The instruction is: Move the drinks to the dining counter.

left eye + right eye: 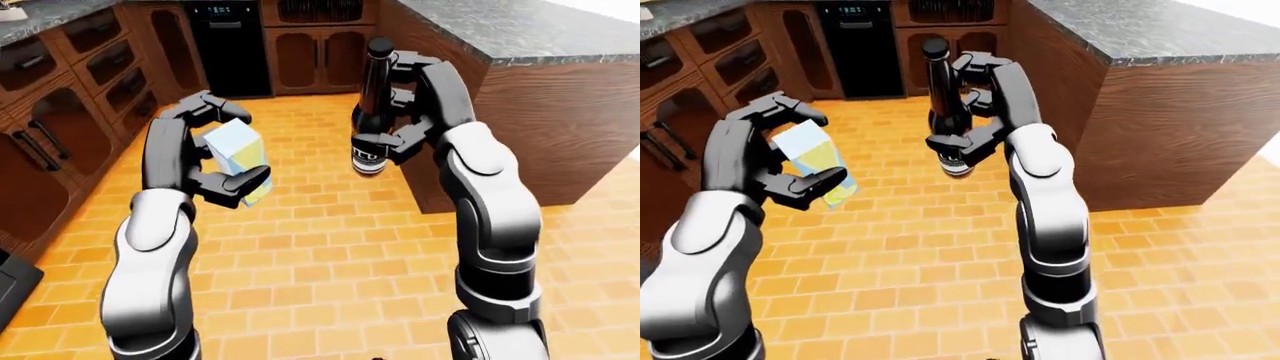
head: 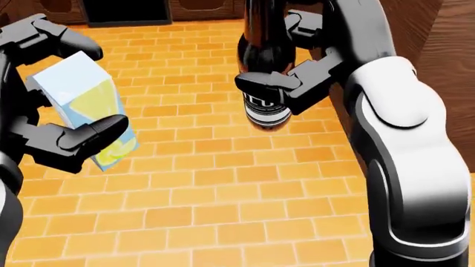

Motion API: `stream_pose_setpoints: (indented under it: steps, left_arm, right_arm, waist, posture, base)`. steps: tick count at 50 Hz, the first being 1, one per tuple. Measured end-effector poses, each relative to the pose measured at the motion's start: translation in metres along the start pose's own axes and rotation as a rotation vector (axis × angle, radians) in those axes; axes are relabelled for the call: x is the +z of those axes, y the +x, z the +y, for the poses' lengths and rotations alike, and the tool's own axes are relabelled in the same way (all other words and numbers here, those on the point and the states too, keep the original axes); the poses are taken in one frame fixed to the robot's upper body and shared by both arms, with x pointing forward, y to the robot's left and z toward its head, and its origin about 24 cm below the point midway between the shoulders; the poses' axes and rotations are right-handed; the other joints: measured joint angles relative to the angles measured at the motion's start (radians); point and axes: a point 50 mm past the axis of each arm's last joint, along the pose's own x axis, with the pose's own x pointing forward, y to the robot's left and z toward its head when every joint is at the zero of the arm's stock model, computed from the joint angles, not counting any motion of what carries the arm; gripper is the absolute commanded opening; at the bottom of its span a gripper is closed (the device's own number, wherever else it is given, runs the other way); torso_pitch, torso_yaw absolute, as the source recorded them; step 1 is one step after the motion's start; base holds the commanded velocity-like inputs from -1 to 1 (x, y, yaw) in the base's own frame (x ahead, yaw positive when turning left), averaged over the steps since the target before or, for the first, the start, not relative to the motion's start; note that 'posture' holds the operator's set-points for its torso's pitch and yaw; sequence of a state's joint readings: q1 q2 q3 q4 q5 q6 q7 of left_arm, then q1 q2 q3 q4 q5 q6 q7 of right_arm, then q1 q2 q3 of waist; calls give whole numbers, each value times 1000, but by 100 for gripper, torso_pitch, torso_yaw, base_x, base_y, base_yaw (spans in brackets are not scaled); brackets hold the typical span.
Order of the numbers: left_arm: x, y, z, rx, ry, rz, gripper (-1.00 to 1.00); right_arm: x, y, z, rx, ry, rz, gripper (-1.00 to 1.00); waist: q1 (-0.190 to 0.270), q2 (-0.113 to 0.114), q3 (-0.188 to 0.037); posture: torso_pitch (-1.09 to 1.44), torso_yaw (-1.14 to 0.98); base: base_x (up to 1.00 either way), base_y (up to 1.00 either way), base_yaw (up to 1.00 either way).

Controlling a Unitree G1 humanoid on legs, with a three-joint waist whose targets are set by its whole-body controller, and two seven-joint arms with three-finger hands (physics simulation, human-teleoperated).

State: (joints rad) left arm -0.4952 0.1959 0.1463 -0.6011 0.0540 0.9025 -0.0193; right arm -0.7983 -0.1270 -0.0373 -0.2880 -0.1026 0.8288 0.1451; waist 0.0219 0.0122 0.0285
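A pale blue and yellow juice carton (image 2: 87,105) is held tilted in my left hand (image 2: 52,89), whose black fingers close round it above the brick floor. My right hand (image 2: 293,61) is shut on a dark glass bottle (image 2: 265,78) with a white label, held upright with its cap (image 1: 379,48) at the top in the left-eye view. Both hands hang at chest height, the bottle to the right of the carton. The dining counter (image 1: 520,34) with its dark speckled top stands at the upper right of the left-eye view, just past the bottle.
Orange brick floor (image 2: 215,194) fills the lower views. Dark wood cabinets (image 1: 80,97) line the left of the left-eye view, with a black oven (image 1: 228,45) at the top. The counter's wooden side (image 1: 540,135) rises close on the right.
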Motion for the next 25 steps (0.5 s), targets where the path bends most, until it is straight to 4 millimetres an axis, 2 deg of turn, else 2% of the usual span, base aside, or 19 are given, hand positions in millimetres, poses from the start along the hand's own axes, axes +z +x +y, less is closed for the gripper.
stream_pose_setpoints:
  steps: [3, 4, 5, 6, 8, 10, 14, 15, 17, 18, 19, 20, 22, 25]
  left_arm:
    - [1, 1, 0, 8, -3, -9, -100]
    - [-2, 1, -3, -2, -8, 4, -100]
    - [-6, 1, -6, -20, -6, 22, -100]
    - [-9, 1, -8, -36, -5, 36, -100]
    - [-11, 1, -9, -46, -7, 50, -100]
    - [-9, 1, -7, -38, -8, 42, -100]
    - [0, -1, -6, -25, -6, -8, -100]
    - [2, -1, -6, -27, -6, -20, -100]
    - [4, 0, -5, -26, -3, -33, -100]
    - [0, 0, -4, -18, -1, -16, -100]
    - [-5, 0, -2, -7, 1, 11, -100]
    - [-8, 1, 0, 2, 3, 35, -100]
    - [-10, 2, 0, 7, 6, 54, -100]
    - [-4, 1, -2, -1, 4, 29, -100]
  right_arm:
    - [1, 0, 2, 8, -3, -13, -100]
    - [-4, 0, 0, 4, -2, 4, -100]
    - [-11, 0, -1, -3, 1, 30, -100]
    - [-16, 0, -2, -9, 3, 54, -100]
    - [-19, 1, -2, -13, 1, 77, -100]
    - [-16, 1, -2, -11, 0, 65, -100]
    - [-7, -1, -4, -14, -5, 23, -100]
    - [-5, -1, -4, -18, -5, 17, -100]
    - [-4, 0, -4, -19, -4, 9, -100]
    - [-8, 0, -1, -7, 1, 25, -100]
    - [-12, 1, 3, 12, 1, 48, -100]
    - [-15, 1, 6, 28, 2, 66, -100]
    - [-16, 1, 6, 37, 6, 79, -100]
    - [-9, 0, 1, 18, 6, 53, -100]
  waist:
    - [-8, -49, 6]
    - [-12, -40, 24]
    - [-17, -44, 41]
    - [-23, -52, 44]
    - [-24, -58, 28]
    - [-23, -50, 16]
    - [-28, -8, 6]
    - [-27, 7, 3]
    - [-14, 53, 6]
    - [-10, 43, 20]
    - [-4, 47, 31]
    - [-1, 52, 32]
    - [-3, 47, 19]
    - [-2, 23, 7]
  posture:
    - [0, 0]
    - [0, 0]
    - [0, 0]
    - [0, 0]
    - [0, 0]
    - [0, 0]
    - [0, 0]
    - [0, 0]
    - [0, 0]
    - [0, 0]
    - [0, 0]
    - [0, 0]
    - [0, 0]
    - [0, 0]
  base:
    - [53, 0, 0]
    - [53, 0, 0]
    - [52, 0, 0]
    - [45, 7, 0]
    - [38, 12, 0]
    - [38, 12, 0]
    - [38, 14, 0]
    - [38, 14, 0]
    - [38, 14, 0]
    - [38, 14, 0]
    - [38, 13, 0]
    - [38, 14, 0]
    - [40, 10, 0]
    - [46, 8, 0]
